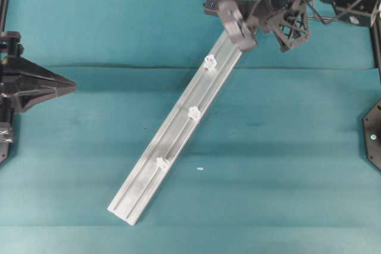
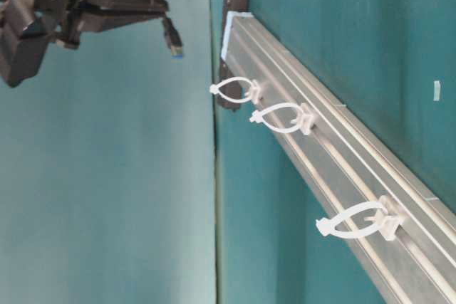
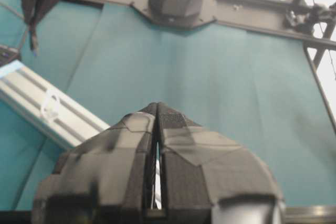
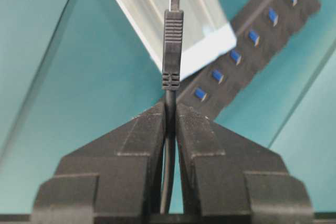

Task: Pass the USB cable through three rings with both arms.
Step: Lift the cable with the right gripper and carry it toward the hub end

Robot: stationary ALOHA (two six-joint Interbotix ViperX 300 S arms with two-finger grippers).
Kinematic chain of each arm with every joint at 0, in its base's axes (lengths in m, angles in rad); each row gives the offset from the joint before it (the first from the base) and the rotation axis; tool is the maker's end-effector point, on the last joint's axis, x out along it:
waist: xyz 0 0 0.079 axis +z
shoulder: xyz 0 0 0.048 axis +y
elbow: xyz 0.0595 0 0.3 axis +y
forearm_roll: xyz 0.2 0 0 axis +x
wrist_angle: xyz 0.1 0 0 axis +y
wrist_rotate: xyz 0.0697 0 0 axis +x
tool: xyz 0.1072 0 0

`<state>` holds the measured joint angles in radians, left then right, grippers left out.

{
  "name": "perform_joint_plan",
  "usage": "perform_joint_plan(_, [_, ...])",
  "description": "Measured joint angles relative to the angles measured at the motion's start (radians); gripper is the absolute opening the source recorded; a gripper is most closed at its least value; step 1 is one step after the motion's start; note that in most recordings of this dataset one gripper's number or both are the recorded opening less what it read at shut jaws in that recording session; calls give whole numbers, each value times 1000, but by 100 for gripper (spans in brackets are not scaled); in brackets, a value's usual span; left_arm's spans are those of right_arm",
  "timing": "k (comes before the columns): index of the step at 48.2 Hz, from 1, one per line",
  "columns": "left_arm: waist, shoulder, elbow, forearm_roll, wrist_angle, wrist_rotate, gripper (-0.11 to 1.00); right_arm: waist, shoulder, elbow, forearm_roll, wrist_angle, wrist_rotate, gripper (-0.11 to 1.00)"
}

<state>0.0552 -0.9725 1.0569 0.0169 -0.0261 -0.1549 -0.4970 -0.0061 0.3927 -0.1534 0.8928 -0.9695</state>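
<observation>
My right gripper [image 4: 169, 124] pinches the USB cable [image 4: 172, 51] just behind its plug, jaws narrowed on the thin black cord. In the right wrist view the plug stands straight out beyond my fingertips, its long axis in line with the gripper, metal tip pointing away toward the near end of the rail [image 4: 173, 19]. From table level the plug [image 2: 173, 39] hangs clear of the cloth, blue-tipped end slanting down and toward the rail's top end, well apart from the nearest ring.

The black hub [image 4: 252, 51] lies at the rail's far end, its row of blue ports facing up; in the overhead view it sits beneath my right arm [image 1: 235, 22].

The rail [image 1: 178, 132] runs diagonally across the table, from lower left up to upper right in the overhead view. The three rings [image 1: 194, 112] sit spaced along it, each white loop standing up from the rail's top face. No cord runs through any of them.

My left gripper [image 3: 157, 111] holds nothing, its jaws nearly together with a thin slit between them. It sits at the left edge of the table [image 1: 65, 86], pointing across toward the rail.

Teal cloth [image 1: 286, 147] covers the table, creased in flat bands. A small white scrap [image 1: 200, 169] lies on it just right of the rail's lower part. Black frame bars [image 3: 252, 14] border the left and right edges.
</observation>
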Motion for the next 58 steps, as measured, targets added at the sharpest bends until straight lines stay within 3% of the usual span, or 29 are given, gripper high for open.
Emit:
perform_joint_plan(15, [3, 14, 0, 2, 5, -5, 25, 5, 31, 44, -2, -124, -29, 11])
perform_joint_plan(19, [6, 21, 0, 0, 5, -5, 40, 9, 40, 44, -2, -137, -31, 11])
perform_joint_plan(27, [18, 48, 0, 2, 5, -21, 83, 20, 58, 44, -2, -146, -32, 11])
perform_joint_plan(30, [18, 58, -2, 0, 5, -35, 93, 26, 67, 44, -2, -147, -32, 11])
perform_joint_plan(37, [20, 86, -3, 2, 5, -66, 91, 44, 84, 43, -2, -166, -34, 11])
perform_joint_plan(58, [21, 126, -5, 0, 3, -66, 90, 71, 120, 43, -2, -244, -35, 11])
